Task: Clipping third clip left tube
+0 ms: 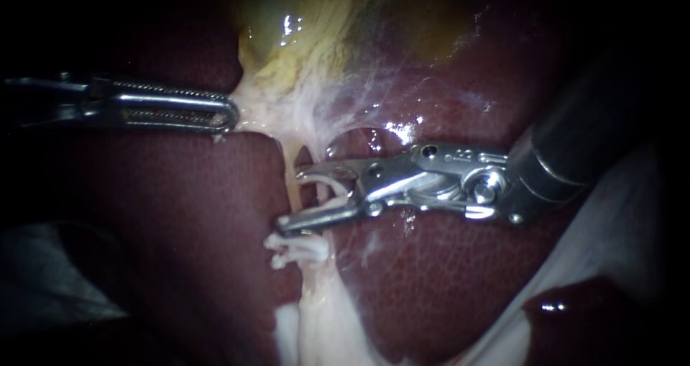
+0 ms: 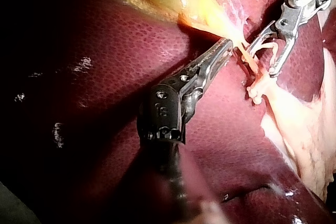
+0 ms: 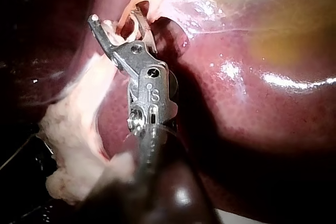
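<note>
The left tube (image 1: 290, 183) runs as a pale strand from 12 to 6 o'clock at the middle of the endoscope view, along the edge of the liver (image 1: 180, 215). Just toward 6 o'clock from the working spot, white clips (image 1: 296, 247) sit on it, close together; how many, I cannot tell.

The right instrument (image 1: 291, 199) comes in from 3 o'clock. Its hand is released: the two jaws stand wide apart astride the tube, one toward 12 and one toward 6, with a loaded clip (image 1: 335, 191) curving pale between them. Neither jaw presses the tube from both sides yet.

The left instrument (image 1: 228, 113) enters from 9 o'clock. Its hand looks clenched on the pale tissue (image 1: 259, 111) under the gallbladder (image 1: 302, 28), drawing the strand taut.

To do this step well, I judge:
- push the jaws on toward 9 o'clock until both tips show past the tube, so the clip spans its whole width;
- keep a clear gap from the clips at 6 o'clock;
- hold the jaws square to the strand, not slanted;
- leave the liver edge outside the bite;
- hold the left pull steady while closing.
</note>
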Controlling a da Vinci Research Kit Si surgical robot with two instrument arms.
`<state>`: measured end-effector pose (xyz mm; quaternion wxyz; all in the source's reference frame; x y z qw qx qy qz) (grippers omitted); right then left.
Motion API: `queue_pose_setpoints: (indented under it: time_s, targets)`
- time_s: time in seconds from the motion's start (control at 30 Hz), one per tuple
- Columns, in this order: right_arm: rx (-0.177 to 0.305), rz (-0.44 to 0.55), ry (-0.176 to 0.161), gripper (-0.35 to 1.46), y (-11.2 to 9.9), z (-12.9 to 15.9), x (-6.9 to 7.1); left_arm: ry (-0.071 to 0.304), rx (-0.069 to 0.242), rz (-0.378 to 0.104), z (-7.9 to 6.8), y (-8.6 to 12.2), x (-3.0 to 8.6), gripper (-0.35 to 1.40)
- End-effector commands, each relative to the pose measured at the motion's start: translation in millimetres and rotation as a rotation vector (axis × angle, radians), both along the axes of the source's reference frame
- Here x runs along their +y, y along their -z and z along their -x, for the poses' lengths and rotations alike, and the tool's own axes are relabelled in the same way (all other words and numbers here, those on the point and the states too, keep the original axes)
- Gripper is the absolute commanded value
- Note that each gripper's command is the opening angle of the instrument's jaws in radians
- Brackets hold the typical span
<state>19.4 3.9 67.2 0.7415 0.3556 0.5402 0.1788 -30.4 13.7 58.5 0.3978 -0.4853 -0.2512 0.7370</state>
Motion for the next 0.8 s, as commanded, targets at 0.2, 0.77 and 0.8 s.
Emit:
queue_pose_setpoints:
  time_s: [0.2,0.77,0.8]
  targets:
    - [0.001,-0.016,0.011,0.5,-2.5,0.5,0.2,0.0,0.0,0.0,0.0,0.0,0.0,-0.35]
    - [0.095,-0.098,-0.038,0.5,-2.8,-2.0,0.5,0.0,0.0,0.0,0.1,0.0,0.0,-0.35]
    - [0.097,-0.098,-0.041,0.5,-2.8,-2.3,0.6,0.001,0.0,0.0,0.1,0.0,0.0,-0.35]
